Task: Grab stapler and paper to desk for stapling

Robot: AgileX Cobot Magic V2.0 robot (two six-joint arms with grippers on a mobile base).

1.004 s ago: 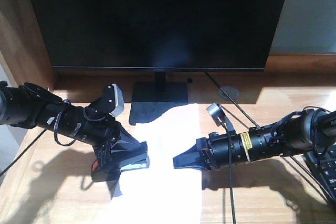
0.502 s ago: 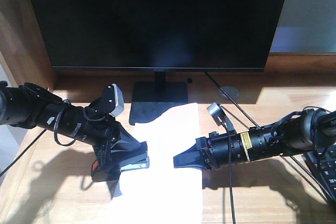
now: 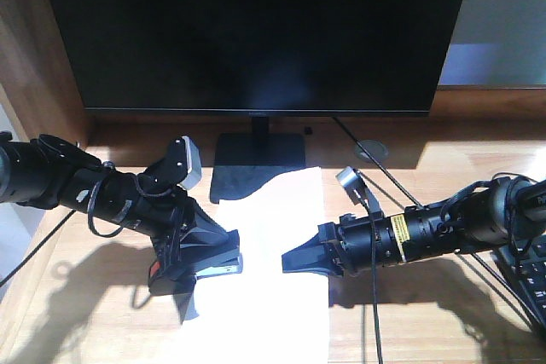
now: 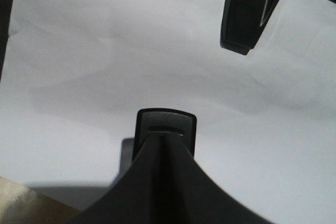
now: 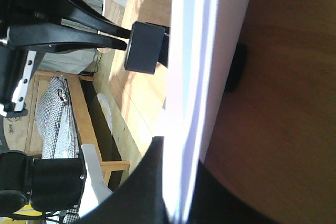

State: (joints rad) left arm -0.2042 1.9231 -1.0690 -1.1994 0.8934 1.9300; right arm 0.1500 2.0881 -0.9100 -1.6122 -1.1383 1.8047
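Note:
The white paper (image 3: 277,236) lies on the wooden desk (image 3: 426,321) in front of the monitor. My left gripper (image 3: 206,274) is shut on the black stapler (image 3: 223,268), whose orange-red rear shows by the wrist, and holds it over the sheet's left edge. In the left wrist view the stapler's nose (image 4: 166,124) sticks out past the closed fingers above the paper (image 4: 105,51). My right gripper (image 3: 299,262) is shut on the paper's right edge. The right wrist view shows that edge (image 5: 191,51) running between its jaws, with the stapler (image 5: 146,47) at the far side.
A big black monitor (image 3: 256,31) on a square base (image 3: 256,168) stands just behind the paper. A keyboard corner (image 3: 533,283) lies at the far right, below my right arm. Cables run from a round grommet (image 3: 371,151) toward that arm.

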